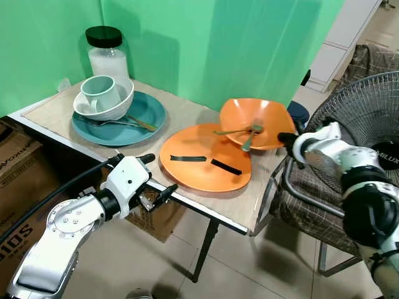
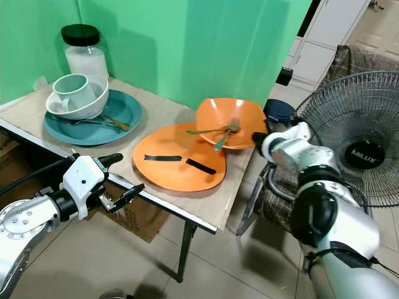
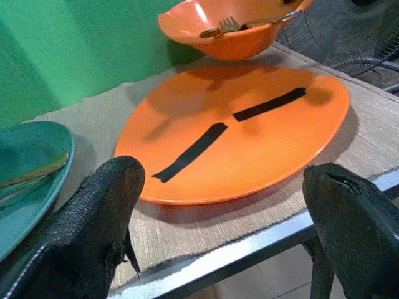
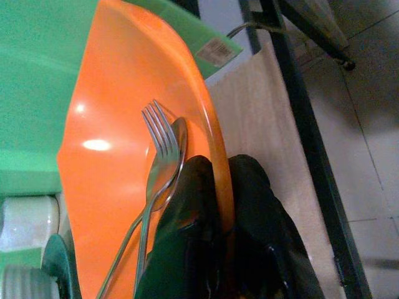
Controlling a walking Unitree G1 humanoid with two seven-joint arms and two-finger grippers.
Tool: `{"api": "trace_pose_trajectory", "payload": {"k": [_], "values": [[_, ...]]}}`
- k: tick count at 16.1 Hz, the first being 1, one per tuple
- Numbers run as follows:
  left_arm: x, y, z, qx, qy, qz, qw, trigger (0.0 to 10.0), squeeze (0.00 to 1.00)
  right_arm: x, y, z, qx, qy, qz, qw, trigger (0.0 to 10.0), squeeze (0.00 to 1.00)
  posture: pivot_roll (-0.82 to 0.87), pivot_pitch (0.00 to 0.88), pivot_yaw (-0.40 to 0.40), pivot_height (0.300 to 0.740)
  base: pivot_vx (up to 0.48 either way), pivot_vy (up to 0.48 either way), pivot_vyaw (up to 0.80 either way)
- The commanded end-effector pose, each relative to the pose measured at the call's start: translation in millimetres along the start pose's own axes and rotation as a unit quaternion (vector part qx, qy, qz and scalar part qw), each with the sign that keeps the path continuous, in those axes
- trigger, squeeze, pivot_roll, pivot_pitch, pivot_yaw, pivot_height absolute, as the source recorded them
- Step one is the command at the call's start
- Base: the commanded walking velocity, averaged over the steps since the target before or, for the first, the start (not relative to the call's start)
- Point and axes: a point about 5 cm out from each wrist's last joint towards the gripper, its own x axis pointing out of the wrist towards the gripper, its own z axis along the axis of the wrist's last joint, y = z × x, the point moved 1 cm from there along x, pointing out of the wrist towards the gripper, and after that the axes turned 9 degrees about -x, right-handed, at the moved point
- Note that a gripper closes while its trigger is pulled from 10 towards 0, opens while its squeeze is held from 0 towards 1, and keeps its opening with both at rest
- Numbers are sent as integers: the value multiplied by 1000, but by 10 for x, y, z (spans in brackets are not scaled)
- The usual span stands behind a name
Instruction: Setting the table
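Observation:
An orange bowl (image 1: 255, 118) hangs tilted over the far edge of a flat orange plate (image 1: 199, 162) that has two black strips on it. A fork (image 4: 159, 137) and a spoon (image 4: 177, 134) lie inside the bowl. My right gripper (image 1: 288, 138) is shut on the bowl's right rim, one finger inside and one outside, as the right wrist view shows. My left gripper (image 1: 161, 173) stands open at the table's front edge (image 1: 206, 215), pointing at the orange plate with nothing between its fingers (image 3: 93, 212).
At the table's far left a teal plate (image 1: 146, 112) carries a white bowl (image 1: 118, 106) with a pale mug (image 1: 98, 92) in it and cutlery beside it. A black-lidded jar (image 1: 107, 53) stands behind. A fan (image 1: 368, 106) and a chair (image 1: 312, 180) sit right of the table.

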Motion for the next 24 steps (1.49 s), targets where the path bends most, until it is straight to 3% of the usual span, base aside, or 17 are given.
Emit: {"api": "trace_pose_trajectory", "payload": {"k": [1, 6, 10, 16, 19, 20, 24], "values": [[28, -51, 43, 1, -9, -16, 1000, 10000, 0, -58, 9, 145, -1, -24, 12, 1000, 0, 0, 113, 0, -119, 740, 0, 0, 0], [40, -49, 58, 1, -11, -25, 1000, 10000, 0, -135, -216, 218, 2, -27, -8, 1000, 0, 0, 103, 0, -101, 740, 0, 0, 0], [39, -48, 57, 1, -10, -27, 1000, 10000, 0, -71, -255, -9, -9, 20, -8, 1000, 0, 0, 107, 0, -105, 740, 0, 0, 0], [20, -35, 48, 3, -7, -24, 1000, 10000, 0, 42, -67, -270, -22, 58, 14, 998, 0, 0, 111, 0, -112, 740, 0, 0, 0], [7, -18, 39, 7, -5, -16, 1000, 10000, 0, 97, -23, -349, -37, 49, 9, 998, 0, 0, 116, 0, -118, 740, 0, 0, 0], [1, -10, 34, 7, -5, -14, 1000, 10000, 0, 113, -15, -368, -51, 45, 6, 998, 10000, 0, 116, 0, -118, 740, 0, 0, 0], [5, 9, 41, 9, -5, -10, 1000, 10000, 0, 167, 53, -442, -38, 29, 13, 999, 10000, 0, 115, 0, -117, 740, 0, 0, 0]]}}
